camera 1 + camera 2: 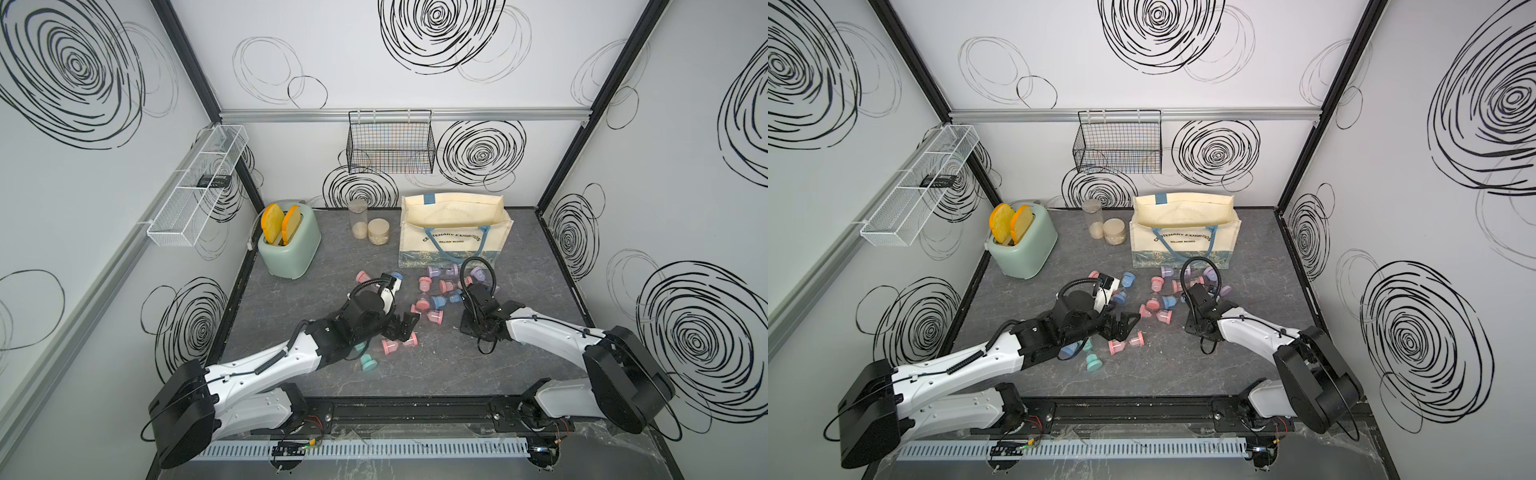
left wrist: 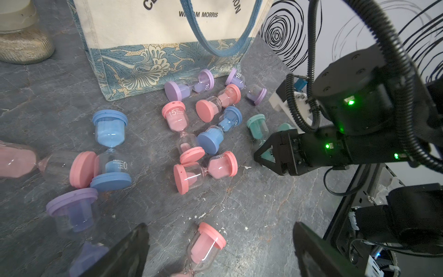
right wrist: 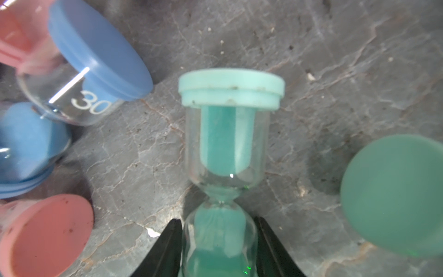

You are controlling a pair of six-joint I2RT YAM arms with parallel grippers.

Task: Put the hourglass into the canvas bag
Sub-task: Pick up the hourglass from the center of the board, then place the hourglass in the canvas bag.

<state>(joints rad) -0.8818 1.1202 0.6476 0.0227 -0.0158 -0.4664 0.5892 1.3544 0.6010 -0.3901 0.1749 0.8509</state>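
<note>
a grey, stone-veined tabletop [image 1: 415, 374] with pale scuffs sits in a booth of white walls [image 1: 332, 62] scribbled with black spirals, framed by black posts and a silver rail [image 1: 291, 114]. a white wire shelf [image 1: 195, 187] hangs on the left wall and a black wire basket [image 1: 390, 145] on the back wall. a mint toaster [image 1: 291, 249] with two slices stands at the far left corner, and two clear jars [image 1: 378, 232] stand near the far edge.

the canvas bag [image 1: 453, 224] stands open at the far edge, right of the middle. just in front of it lie scattered hourglasses [image 2: 182, 124] in pink, blue and purple.

the right hand [image 3: 218, 242] is clamped on one bulb of the teal hourglass [image 3: 227, 139], a finger on each side of the glass. this one is among the scatter near the bag's front right corner, outside the bag. whether it is lifted off the tabletop i cannot tell.

the left hand [image 2: 220, 225] is spread wide and grips nothing. it hovers near the tabletop's middle, with a pink hourglass [image 2: 206, 247] lying between its fingers.
</note>
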